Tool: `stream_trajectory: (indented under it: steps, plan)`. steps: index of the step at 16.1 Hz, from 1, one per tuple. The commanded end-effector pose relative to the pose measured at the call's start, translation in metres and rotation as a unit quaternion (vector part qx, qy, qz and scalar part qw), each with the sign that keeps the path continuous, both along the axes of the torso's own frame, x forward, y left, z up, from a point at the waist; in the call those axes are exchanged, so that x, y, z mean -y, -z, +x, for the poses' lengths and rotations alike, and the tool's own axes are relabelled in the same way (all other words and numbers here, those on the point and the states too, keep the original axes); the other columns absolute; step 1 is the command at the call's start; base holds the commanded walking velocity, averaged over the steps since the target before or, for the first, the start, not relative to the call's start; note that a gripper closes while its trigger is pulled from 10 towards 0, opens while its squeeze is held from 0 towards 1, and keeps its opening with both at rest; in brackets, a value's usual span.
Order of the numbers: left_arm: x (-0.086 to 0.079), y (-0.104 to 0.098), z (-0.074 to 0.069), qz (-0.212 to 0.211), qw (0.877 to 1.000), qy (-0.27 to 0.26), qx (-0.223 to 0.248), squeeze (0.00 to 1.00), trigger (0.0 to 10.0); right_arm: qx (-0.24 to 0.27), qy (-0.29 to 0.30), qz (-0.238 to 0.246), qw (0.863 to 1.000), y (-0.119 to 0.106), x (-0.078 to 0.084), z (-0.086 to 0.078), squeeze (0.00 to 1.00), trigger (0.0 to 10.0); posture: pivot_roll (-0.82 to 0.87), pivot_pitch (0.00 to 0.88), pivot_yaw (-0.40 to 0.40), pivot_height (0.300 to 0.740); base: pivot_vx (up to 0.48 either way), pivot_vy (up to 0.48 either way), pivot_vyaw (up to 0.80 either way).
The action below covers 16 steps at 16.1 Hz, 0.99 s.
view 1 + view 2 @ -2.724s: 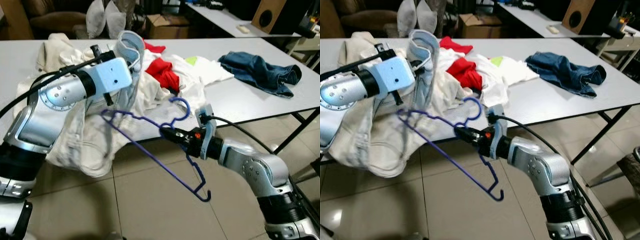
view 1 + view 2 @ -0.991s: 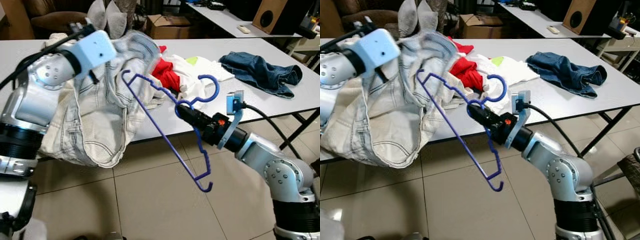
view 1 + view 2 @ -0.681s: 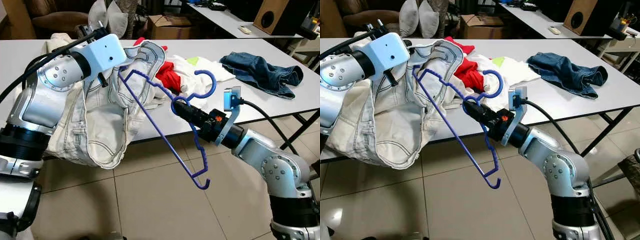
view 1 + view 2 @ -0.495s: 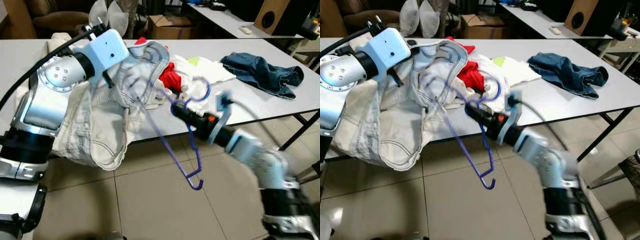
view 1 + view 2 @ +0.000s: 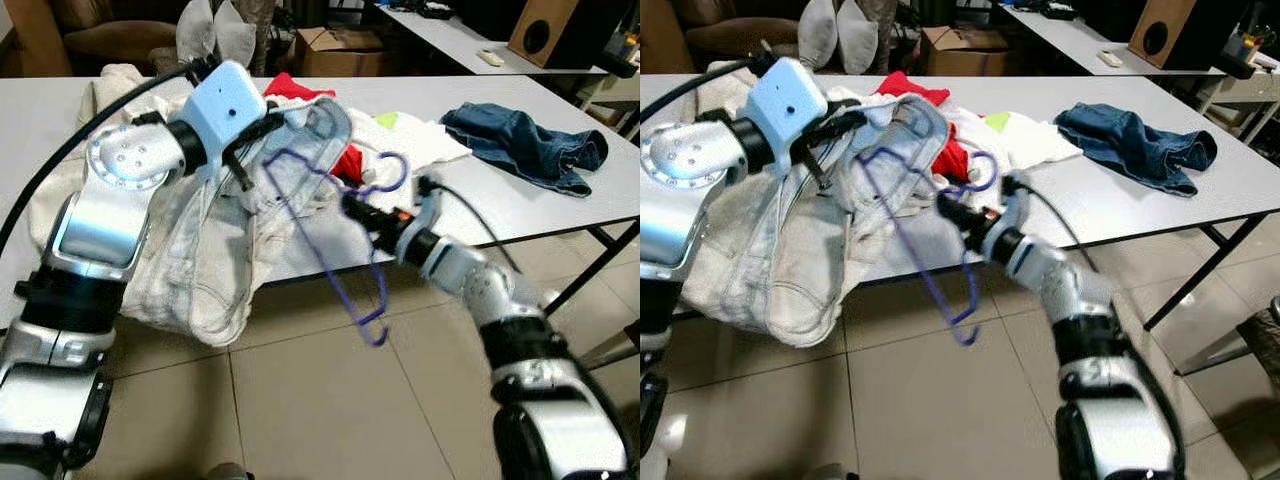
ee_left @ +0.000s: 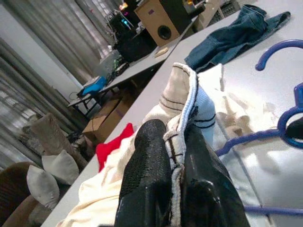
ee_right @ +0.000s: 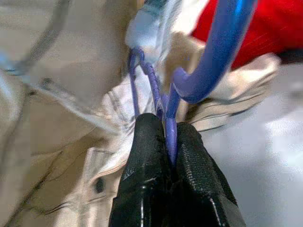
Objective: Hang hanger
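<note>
My left gripper is shut on the waistband of a pale denim garment and holds it raised over the table's front edge. The rest of the garment hangs down toward the floor. My right gripper is shut on the neck of a blue plastic hanger. In the right wrist view the neck is pinched between the fingers. The hanger is motion-blurred, with its hook pointing up. Its upper arm overlaps the open waistband and its lower end hangs over the tiles.
The grey table carries a heap of clothes: a red garment, a white shirt and blue jeans at the right. Black table legs stand at the right. The tiled floor lies below.
My right arm has reached out and moved the hanger forward, up against the held waistband. My left gripper has kept the garment raised, shifting slightly right.
</note>
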<state>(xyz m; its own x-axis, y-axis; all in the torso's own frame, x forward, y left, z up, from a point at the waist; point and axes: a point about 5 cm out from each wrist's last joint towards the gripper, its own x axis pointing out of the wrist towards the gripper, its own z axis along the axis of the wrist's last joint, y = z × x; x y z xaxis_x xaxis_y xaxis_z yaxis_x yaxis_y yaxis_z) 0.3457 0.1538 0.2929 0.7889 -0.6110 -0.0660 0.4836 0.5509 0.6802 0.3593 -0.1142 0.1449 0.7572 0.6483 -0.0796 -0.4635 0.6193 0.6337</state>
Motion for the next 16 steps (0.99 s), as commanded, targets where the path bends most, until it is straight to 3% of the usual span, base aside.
stream_trajectory:
  steps: [1, 2, 4, 5, 8, 10, 11, 12, 14, 16]
  plan:
    - [0.005, -0.018, 0.002, -0.008, 0.999, 0.015, 0.030, 0.00, 0.0, 0.010, 0.052, -0.022, 0.998, -0.005, 0.023, 0.009, 0.00, 10.0, -0.08, 0.000, -0.047, 0.740, 0.000, 0.000, 0.00]
    - [0.006, -0.027, 0.007, -0.023, 0.999, 0.018, 0.037, 0.00, 0.0, 0.012, 0.097, -0.035, 0.995, -0.006, 0.046, 0.013, 0.00, 10.0, -0.10, 0.000, -0.014, 0.740, 0.000, 0.000, 0.00]
    - [0.004, -0.046, 0.017, -0.033, 0.998, 0.011, 0.061, 0.00, 0.0, 0.011, 0.149, -0.067, 0.987, -0.008, 0.073, 0.019, 0.00, 10.0, -0.11, 0.000, 0.016, 0.740, 0.000, 0.000, 0.00]
    - [0.004, -0.050, 0.019, -0.035, 0.997, 0.009, 0.066, 0.00, 0.0, 0.013, 0.156, -0.073, 0.985, -0.010, 0.078, 0.020, 0.00, 10.0, -0.11, 0.000, 0.016, 0.740, 0.000, 0.000, 0.00]
    - [-0.005, -0.094, 0.027, -0.064, 0.992, -0.002, 0.113, 0.00, 0.0, 0.103, 0.220, -0.072, 0.967, -0.069, 0.105, 0.040, 0.00, 10.0, -0.10, 0.000, 0.050, 0.740, 0.000, 0.000, 0.00]
    - [-0.008, -0.106, 0.028, -0.061, 0.991, -0.001, 0.119, 0.00, 0.0, 0.142, 0.223, -0.054, 0.963, -0.093, 0.107, 0.046, 0.00, 10.0, -0.09, 0.000, 0.052, 0.740, 0.000, 0.000, 0.00]
    - [-0.010, -0.107, 0.029, -0.060, 0.993, 0.007, 0.100, 0.00, 0.3, 0.157, 0.217, -0.038, 0.963, -0.101, 0.103, 0.048, 0.00, 10.0, -0.08, 0.000, 0.052, 0.740, 0.000, 0.000, 0.00]
    - [-0.006, -0.088, 0.027, -0.052, 0.997, 0.042, 0.024, 0.00, 1.4, 0.148, 0.199, -0.018, 0.969, -0.094, 0.091, 0.049, 0.00, 10.0, -0.08, 0.000, 0.047, 0.740, 0.000, 0.000, 0.00]
    - [0.003, -0.058, 0.023, -0.059, 0.995, 0.068, -0.041, 0.00, 0.0, 0.121, 0.174, -0.017, 0.977, -0.072, 0.075, 0.047, 0.00, 10.0, -0.07, 0.000, 0.031, 0.740, 0.000, 0.000, 0.00]
    - [0.012, -0.035, 0.021, -0.060, 0.992, 0.081, -0.076, 0.00, 0.0, 0.095, 0.155, -0.009, 0.983, -0.051, 0.062, 0.044, 0.00, 10.0, -0.07, 0.000, 0.016, 0.740, 0.000, 0.000, 0.00]
